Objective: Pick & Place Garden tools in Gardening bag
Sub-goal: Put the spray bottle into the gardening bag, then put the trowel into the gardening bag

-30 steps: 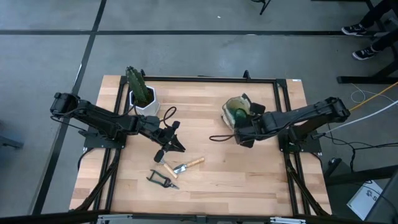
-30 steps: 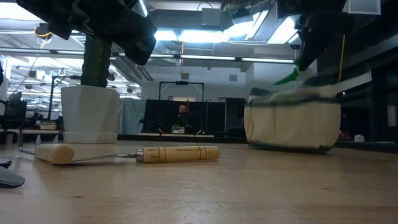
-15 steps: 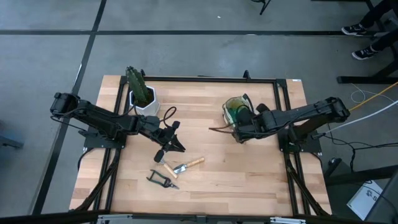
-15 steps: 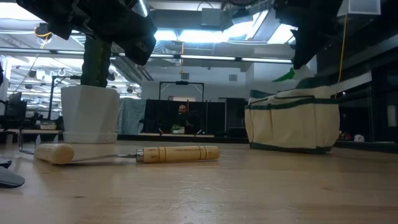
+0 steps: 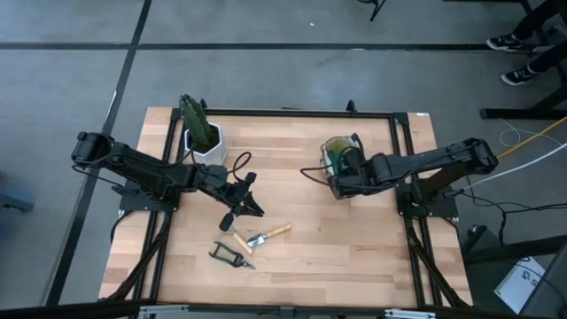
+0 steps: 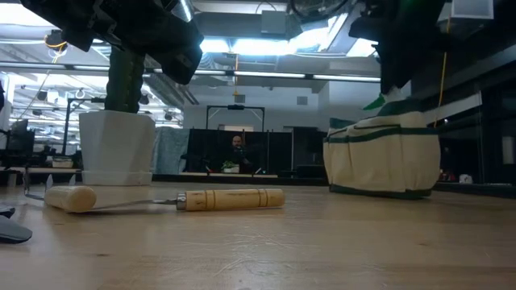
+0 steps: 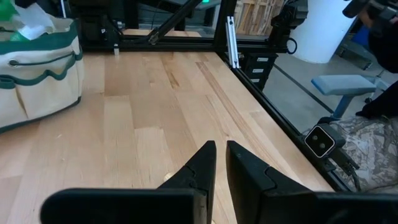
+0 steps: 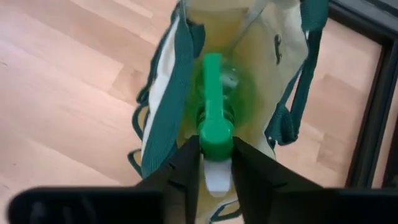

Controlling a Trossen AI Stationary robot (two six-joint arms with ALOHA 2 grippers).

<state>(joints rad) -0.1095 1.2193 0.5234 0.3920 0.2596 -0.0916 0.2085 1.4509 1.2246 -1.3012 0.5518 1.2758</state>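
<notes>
The tan gardening bag [image 5: 330, 152] [image 8: 163, 106] with green trim stands on its base at the table's right. A green spray bottle [image 8: 231, 93] stands inside it, with my right gripper [image 8: 216, 148] [image 5: 341, 180] opening around it from above. Near the table's middle front lie a wooden-handled trowel [image 5: 269, 234] [image 6: 230, 199], a second wooden-handled tool [image 5: 239, 241] and black pruning shears [image 5: 230, 257]. My left gripper [image 5: 254, 211] [image 7: 221, 155] hovers shut above the trowel and the second tool, holding nothing. My right gripper has the spray bottle's green head [image 8: 216, 134] between its two fingers, just above the white trigger [image 8: 217, 180]. The fingers slant down from above. The bottle stands upright with its body down inside the bag.
A white pot with a green cactus-like plant [image 5: 204, 140] [image 6: 117, 149] stands at the far left. A black frame [image 5: 301, 112] runs around the table. Bare wood [image 5: 345, 248] lies between the tools and the bag.
My right gripper has rolled about its own line while staying over the bag. The bag, squashed and leaning a second ago, now stands up straight and has turned a little, its loop handle swinging toward the far edge.
</notes>
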